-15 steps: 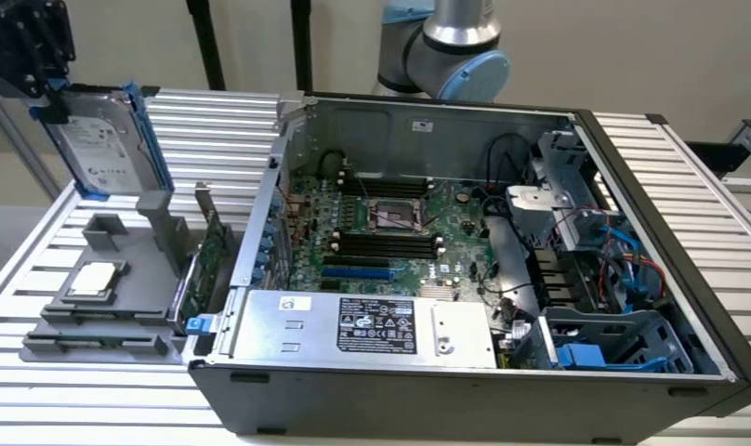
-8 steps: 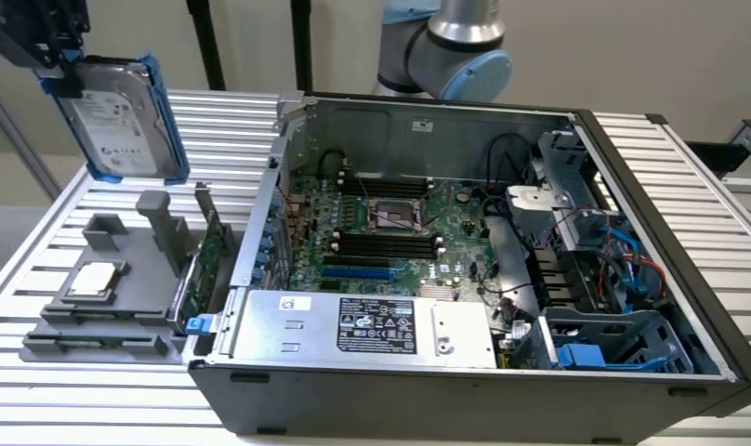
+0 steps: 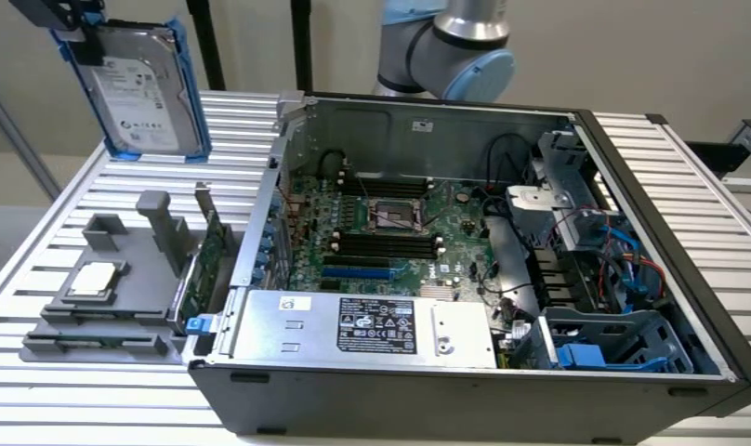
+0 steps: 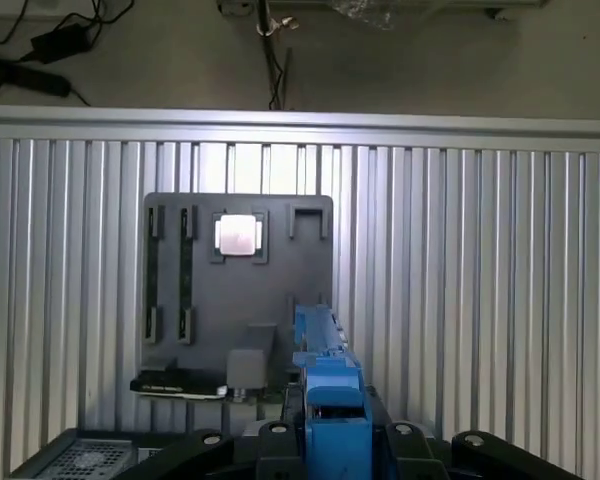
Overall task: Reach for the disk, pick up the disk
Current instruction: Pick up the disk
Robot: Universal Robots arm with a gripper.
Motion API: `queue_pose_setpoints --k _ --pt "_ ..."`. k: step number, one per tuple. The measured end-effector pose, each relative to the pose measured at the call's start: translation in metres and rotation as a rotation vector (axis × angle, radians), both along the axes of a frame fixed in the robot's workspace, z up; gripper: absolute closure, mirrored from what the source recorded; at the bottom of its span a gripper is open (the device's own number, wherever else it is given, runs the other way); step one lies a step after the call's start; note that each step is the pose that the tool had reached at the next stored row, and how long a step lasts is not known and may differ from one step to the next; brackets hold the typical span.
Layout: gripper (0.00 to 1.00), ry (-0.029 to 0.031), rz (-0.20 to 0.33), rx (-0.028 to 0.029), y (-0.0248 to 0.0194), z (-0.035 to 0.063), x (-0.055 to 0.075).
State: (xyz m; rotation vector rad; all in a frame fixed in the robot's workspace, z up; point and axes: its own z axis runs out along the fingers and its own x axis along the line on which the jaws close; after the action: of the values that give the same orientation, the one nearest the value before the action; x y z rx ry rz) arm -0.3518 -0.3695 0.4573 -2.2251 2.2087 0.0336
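The disk (image 3: 146,88), a grey hard drive with a white label and blue carrier rails, hangs upright in the air at the exterior view's far left, well above the slatted table. My gripper (image 3: 81,37) is shut on its upper edge. In the wrist view the disk's blue rail (image 4: 325,375) runs edge-on between the black gripper (image 4: 330,440) fingers, with the grey fixture far below it.
A grey fixture (image 3: 103,288) on the slatted table (image 3: 53,409) holds a small silver chip (image 3: 93,277). To the exterior view's right lies the open computer case (image 3: 673,186), with a motherboard and a silver power supply (image 3: 363,325). The arm (image 3: 456,46) rises behind the case.
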Motion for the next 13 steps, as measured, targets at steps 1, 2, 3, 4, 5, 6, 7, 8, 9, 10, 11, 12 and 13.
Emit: queue_pose_setpoints --k 1,2,3,4,5,6,7,8,9,10,11,12,13 --pt "0.67 0.0007 0.0 0.0006 -0.0001 0.0043 0.004" --pt "0.67 0.0016 0.0 0.0011 -0.0002 0.0093 0.009" --pt "0.67 0.0025 0.0 0.0016 -0.0004 0.0138 0.014" --pt "0.67 0.0034 0.0 0.0022 -0.0005 0.0184 0.018" --pt "0.67 0.0043 0.0 0.0026 -0.0007 0.0229 0.023" --pt "0.67 0.0048 0.0 0.0031 -0.0009 0.0271 0.027" --pt "0.67 0.0054 0.0 0.0036 -0.0011 0.031 0.032" --pt "0.67 0.0057 0.0 0.0039 -0.0015 0.0344 0.036" --pt "0.67 0.0061 0.0 0.004 -0.002 0.0372 0.041" --pt "0.67 0.0063 0.0 0.0041 -0.0029 0.0393 0.045" --pt "0.67 0.0065 0.0 0.0042 -0.0039 0.0411 0.05" --pt "0.67 0.0068 0.0 0.0042 -0.0049 0.0426 0.054" --pt "0.67 0.0071 0.0 0.0041 -0.0061 0.044 0.059"
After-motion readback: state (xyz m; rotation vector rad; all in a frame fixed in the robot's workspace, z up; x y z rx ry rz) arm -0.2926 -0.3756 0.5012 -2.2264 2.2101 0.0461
